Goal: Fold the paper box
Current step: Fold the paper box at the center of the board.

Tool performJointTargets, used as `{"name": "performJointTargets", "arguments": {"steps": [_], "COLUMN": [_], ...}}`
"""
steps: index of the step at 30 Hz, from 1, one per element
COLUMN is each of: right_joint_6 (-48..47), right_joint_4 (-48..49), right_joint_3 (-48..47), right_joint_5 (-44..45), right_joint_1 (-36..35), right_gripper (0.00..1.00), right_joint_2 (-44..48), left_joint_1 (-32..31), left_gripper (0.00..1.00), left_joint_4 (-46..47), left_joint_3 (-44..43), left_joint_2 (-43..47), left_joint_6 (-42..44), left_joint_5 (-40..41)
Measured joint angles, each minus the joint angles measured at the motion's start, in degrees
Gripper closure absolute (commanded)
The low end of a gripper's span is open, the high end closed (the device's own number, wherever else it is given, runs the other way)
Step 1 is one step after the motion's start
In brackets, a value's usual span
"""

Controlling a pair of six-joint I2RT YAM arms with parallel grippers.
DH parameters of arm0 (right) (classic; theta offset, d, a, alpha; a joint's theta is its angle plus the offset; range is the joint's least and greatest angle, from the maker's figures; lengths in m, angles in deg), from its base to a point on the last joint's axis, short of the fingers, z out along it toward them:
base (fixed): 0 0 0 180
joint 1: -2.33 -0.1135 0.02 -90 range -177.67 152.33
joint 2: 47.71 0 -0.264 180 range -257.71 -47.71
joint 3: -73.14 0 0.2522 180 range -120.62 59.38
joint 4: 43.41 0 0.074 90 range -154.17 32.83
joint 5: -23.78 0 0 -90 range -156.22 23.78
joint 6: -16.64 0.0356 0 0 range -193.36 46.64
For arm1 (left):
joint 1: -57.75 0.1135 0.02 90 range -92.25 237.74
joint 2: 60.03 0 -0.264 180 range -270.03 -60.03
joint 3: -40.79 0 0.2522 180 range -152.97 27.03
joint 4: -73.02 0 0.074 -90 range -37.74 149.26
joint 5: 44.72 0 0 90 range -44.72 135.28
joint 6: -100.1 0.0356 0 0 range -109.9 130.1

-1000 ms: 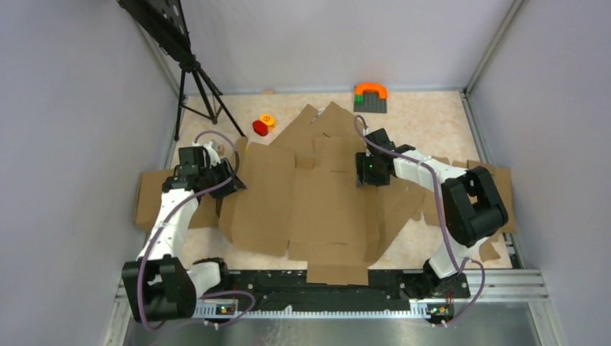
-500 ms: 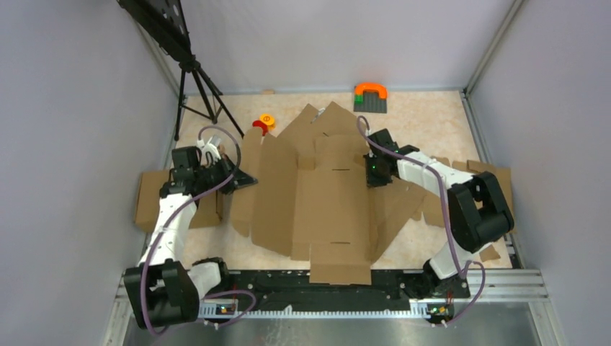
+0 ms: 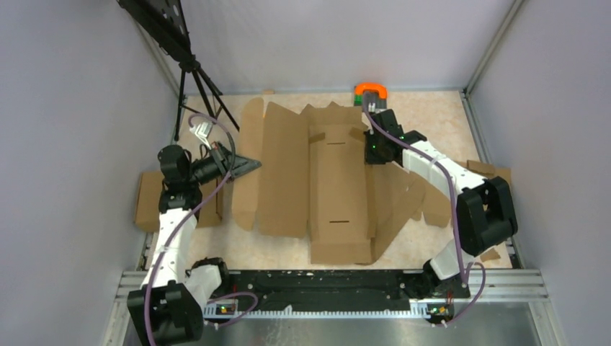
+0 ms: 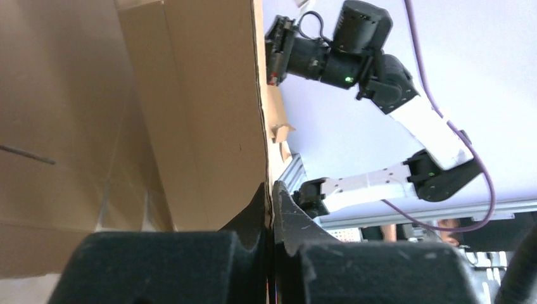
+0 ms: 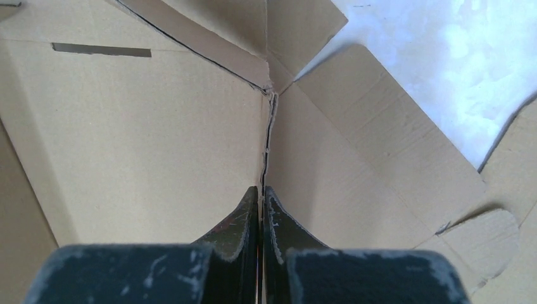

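Pinch on both sides of the sheet. Left gripper [image 4: 271, 190]: clamps shut on the raw outer edge of the box [image 4: 209, 95], at its leftmost flap, and holds that side off the table [image 3: 432, 115], tilted rather than flat as far as the top view tells. Right gripper [image 5: 261, 193]: closes tight near the far right corner of the centre panel, on a thin cardboard edge running down between the fingers, just beside a slot; reads as a grip on that edge, with only a sliver visible. Outward from the two grips: box spread across the middle of the table, long axis pointing away from the arms, centre panel flat with a slot near each end, left panels lifted, right flaps splayed low toward the right arm. Further out: slab [image 3: 148, 202] under the left arm, scrap [image 3: 492, 252] by the right arm's base, tripod [image 3: 198, 86] at the far left, orange-and-green toy [image 3: 371, 89] just beyond the right gripper. By the look of it, early in the fold: one long side partly raised, nothing tucked, no end wall standing, no tab in a slot. Left to do, most likely: raise the right side, stand both ends, lock the tabs, close the lid.
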Motion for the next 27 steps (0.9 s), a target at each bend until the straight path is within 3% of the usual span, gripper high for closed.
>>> {"name": "performJointTargets", "arguments": {"steps": [7,15,19,23,27], "right_joint_6": [0.61,0.72,0.72,0.44,-1.09], "right_joint_4": [6.05,17.84,26.12,35.21,44.81], "right_joint_3": [0.2,1.14,7.1,14.8,20.13], "right_joint_5": [-0.87,-0.79,-0.44,1.16,2.38], "right_joint_1": [0.17,0.17,0.17,0.17,0.17], "right_gripper": [1.0,1.0,1.0,1.0,1.0], "right_joint_2": [-1.97,-2.62,1.31,8.13,13.22], "left_joint_1": [0.07,0.15,0.15,0.15,-0.37], "left_gripper": [1.0,1.0,1.0,1.0,1.0], "left_joint_4": [26.62,55.95,71.01,78.71,79.38], "left_joint_3": [12.09,14.01,14.01,13.99,14.93], "left_joint_2": [-1.42,-5.51,-7.17,-7.76,-6.36], "left_joint_6": [-16.33,-33.35,-42.01,-45.16,-40.83], "left_joint_5": [-0.46,0.04,0.66,0.09,-0.61]}}
